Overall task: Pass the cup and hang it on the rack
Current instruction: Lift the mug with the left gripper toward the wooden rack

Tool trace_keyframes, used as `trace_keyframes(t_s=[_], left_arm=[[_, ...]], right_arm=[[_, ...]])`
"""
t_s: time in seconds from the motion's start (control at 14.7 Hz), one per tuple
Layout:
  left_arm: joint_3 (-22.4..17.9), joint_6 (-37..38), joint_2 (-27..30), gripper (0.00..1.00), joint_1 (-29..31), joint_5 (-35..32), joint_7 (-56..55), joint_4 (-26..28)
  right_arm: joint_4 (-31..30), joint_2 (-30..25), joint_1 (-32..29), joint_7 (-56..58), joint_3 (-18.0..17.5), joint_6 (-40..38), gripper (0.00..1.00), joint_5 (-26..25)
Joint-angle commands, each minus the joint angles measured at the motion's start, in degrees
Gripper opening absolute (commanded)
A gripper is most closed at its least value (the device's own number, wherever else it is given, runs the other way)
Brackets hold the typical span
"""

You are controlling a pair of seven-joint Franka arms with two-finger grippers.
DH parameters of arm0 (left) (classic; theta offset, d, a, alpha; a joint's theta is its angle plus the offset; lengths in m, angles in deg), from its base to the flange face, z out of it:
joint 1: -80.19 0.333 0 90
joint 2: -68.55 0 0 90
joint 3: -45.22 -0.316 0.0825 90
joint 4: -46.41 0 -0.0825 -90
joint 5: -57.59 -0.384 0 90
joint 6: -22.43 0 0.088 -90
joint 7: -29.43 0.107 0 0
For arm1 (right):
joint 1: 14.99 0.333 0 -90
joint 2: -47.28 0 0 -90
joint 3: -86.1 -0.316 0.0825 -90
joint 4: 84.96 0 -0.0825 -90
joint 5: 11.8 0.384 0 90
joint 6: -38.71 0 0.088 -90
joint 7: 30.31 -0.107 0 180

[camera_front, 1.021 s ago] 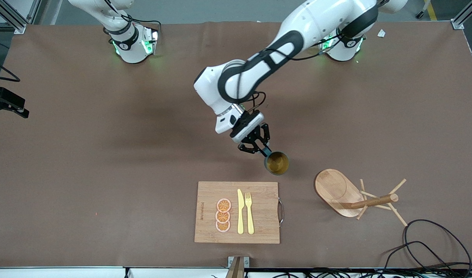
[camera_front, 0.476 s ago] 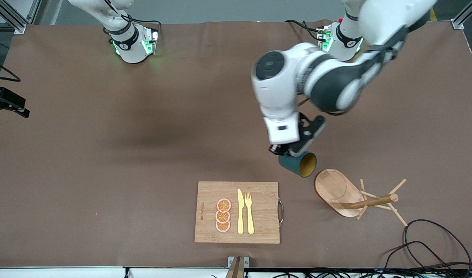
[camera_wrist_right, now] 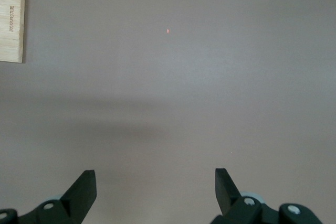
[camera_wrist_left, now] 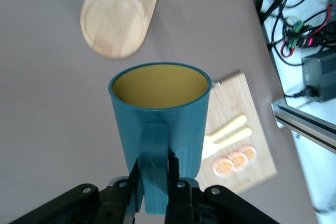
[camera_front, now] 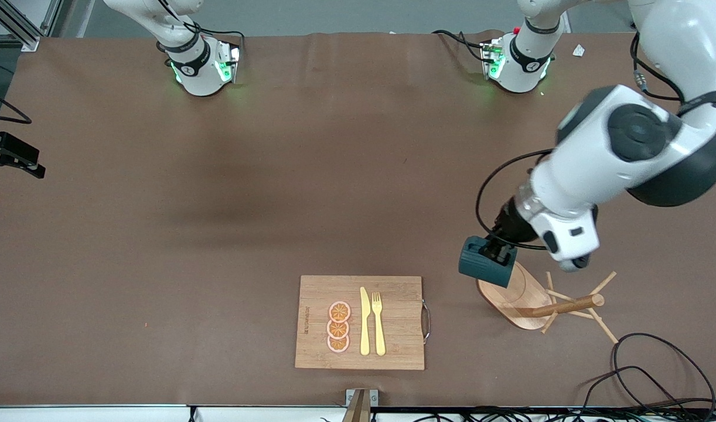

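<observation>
The dark teal cup (camera_front: 486, 268) hangs on its side in the air over the edge of the rack's oval base (camera_front: 513, 296). My left gripper (camera_front: 500, 252) is shut on the cup's handle. The left wrist view shows the handle (camera_wrist_left: 154, 177) pinched between the two fingers, the cup's (camera_wrist_left: 160, 114) brownish-gold inside in view, and the rack's base (camera_wrist_left: 119, 17) below. The rack's post (camera_front: 566, 306) and thin pegs (camera_front: 603, 283) show beside the base toward the left arm's end. My right gripper (camera_wrist_right: 155, 184) is open over bare table, holding nothing.
A bamboo cutting board (camera_front: 358, 322) with orange slices (camera_front: 338, 327), a yellow knife and a yellow fork lies near the front edge, beside the rack. Black cables (camera_front: 657, 369) curl near the front corner at the left arm's end.
The left arm has swung from the table's middle toward the rack, carrying the cup. The cup has turned from mouth-up onto its side. The right gripper has not changed.
</observation>
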Motion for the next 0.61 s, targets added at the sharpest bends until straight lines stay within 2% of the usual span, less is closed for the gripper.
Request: trace_keyframes(t_s=[0.0,0.14,0.34,0.48,0.54], left_arm=[[0.9,-2.8,-0.2,0.0,4.7,9.1,1.0,0.9],[0.6,-2.9,-0.3,0.0,5.4,10.0,4.8,0.9],[0.2,-6.3,-2.5,0.0,9.3,18.8,5.7,0.9],[-2.4,-9.7,-3.2,0.0,9.9,24.7,5.8,0.9],[-3.4,-11.0,-3.2,0.0,9.8,25.3,6.4,0.9]], right_arm=[[0.0,-0.3,-0.3,-0.1,-0.3,-0.5,1.0,0.2],[0.0,-0.3,-0.3,-0.2,-0.3,-0.5,1.0,0.2],[0.0,-0.3,-0.4,-0.2,-0.3,-0.5,1.0,0.2],[-0.1,-0.3,-0.4,-0.2,-0.3,-0.5,1.0,0.2],[-0.1,-0.3,-0.3,-0.2,-0.3,-0.5,1.0,0.2]])
